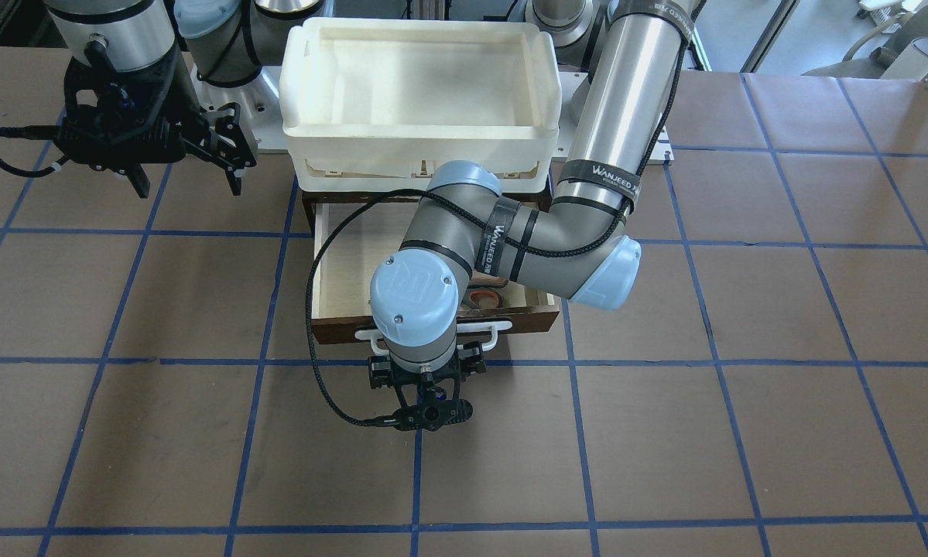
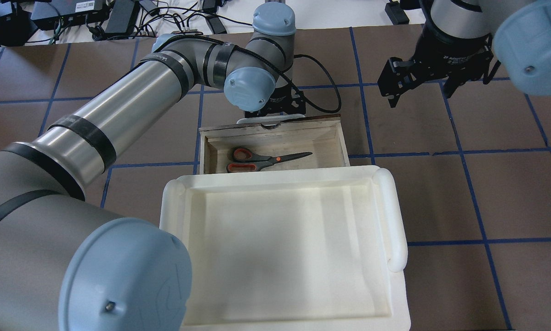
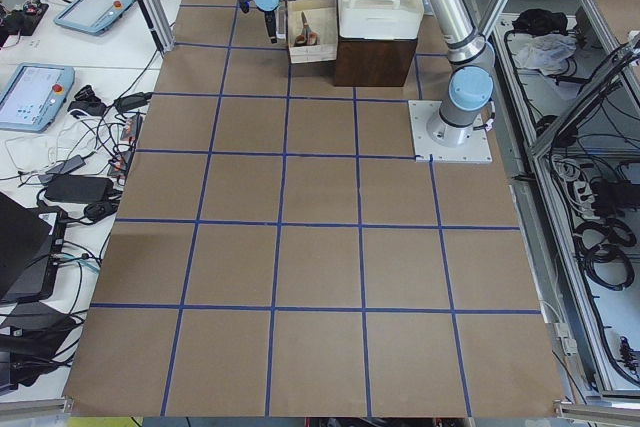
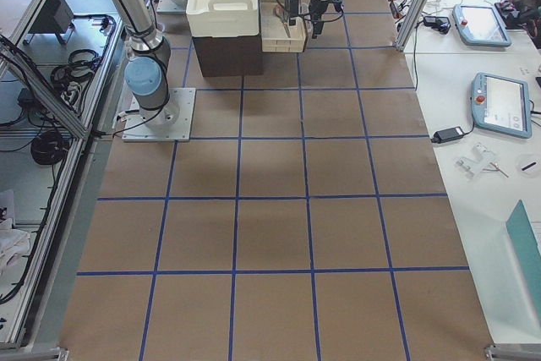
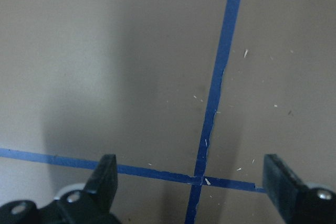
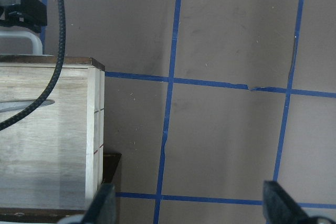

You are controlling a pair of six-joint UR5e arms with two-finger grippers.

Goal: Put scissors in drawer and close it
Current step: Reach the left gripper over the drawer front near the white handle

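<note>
I am seeing the scissors [image 2: 264, 159] lying in the pulled-out drawer [image 2: 303, 123] — the left gripper [image 5: 190, 167] is hanging released, empty, just beyond the handle [image 1: 494, 334]; the right gripper [image 1: 186, 182] is hovering released, well apart.

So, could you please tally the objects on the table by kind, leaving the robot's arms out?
Scissors: 1
Drawer: 1
White plastic tray: 1
Total: 3
</note>
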